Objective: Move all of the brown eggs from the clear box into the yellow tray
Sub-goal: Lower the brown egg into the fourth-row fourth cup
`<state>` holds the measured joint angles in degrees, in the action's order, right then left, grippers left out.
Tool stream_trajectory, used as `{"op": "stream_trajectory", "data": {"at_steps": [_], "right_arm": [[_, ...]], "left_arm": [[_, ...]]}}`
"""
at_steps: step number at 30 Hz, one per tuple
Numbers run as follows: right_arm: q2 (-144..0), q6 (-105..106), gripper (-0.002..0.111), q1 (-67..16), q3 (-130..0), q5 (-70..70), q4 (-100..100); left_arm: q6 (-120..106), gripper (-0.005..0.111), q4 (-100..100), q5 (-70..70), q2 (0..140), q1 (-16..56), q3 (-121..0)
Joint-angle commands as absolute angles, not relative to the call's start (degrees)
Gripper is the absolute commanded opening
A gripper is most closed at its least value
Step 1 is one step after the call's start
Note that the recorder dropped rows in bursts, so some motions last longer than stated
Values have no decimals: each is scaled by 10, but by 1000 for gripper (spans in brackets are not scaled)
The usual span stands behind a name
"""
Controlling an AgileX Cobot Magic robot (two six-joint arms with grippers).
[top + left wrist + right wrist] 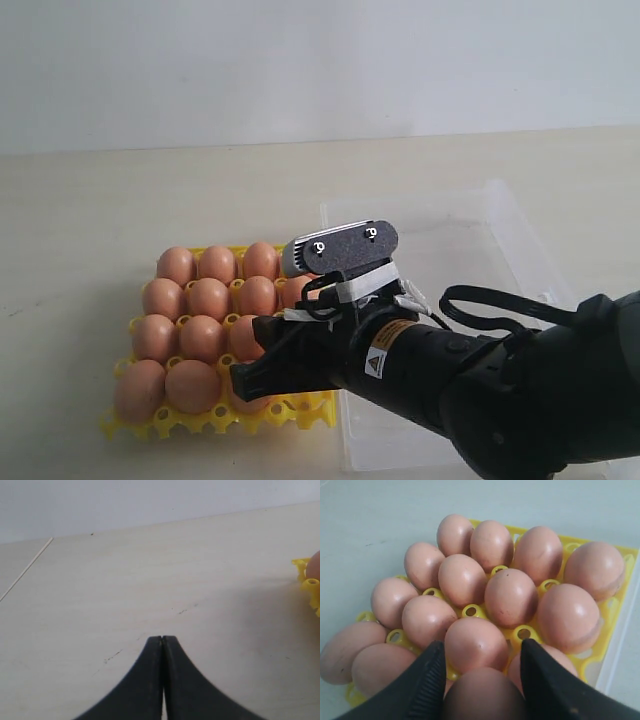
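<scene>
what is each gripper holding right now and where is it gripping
The right gripper clamps one brown egg by its opposite sides, over the yellow tray. The left gripper is shut on nothing.

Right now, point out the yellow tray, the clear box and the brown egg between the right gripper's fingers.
yellow tray (pixel 215 421): exterior view, front rim.
clear box (pixel 450 245): exterior view, bare floor.
brown egg (pixel 482 697): right wrist view, its shaded top.
</scene>
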<state>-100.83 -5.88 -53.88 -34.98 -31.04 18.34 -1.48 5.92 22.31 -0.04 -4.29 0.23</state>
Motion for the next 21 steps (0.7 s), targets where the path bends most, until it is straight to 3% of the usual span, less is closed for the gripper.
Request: {"op": "stream_trajectory", "data": {"at_steps": [1,21], "right_arm": [[-1008,-62,0,-540,-346,-315,176],[-1040,-76,0,-540,-347,-327,176]], "left_arm": [[-13,0,59,218,0,-40,0],[-13,0,59,218,0,-40,0]]}}
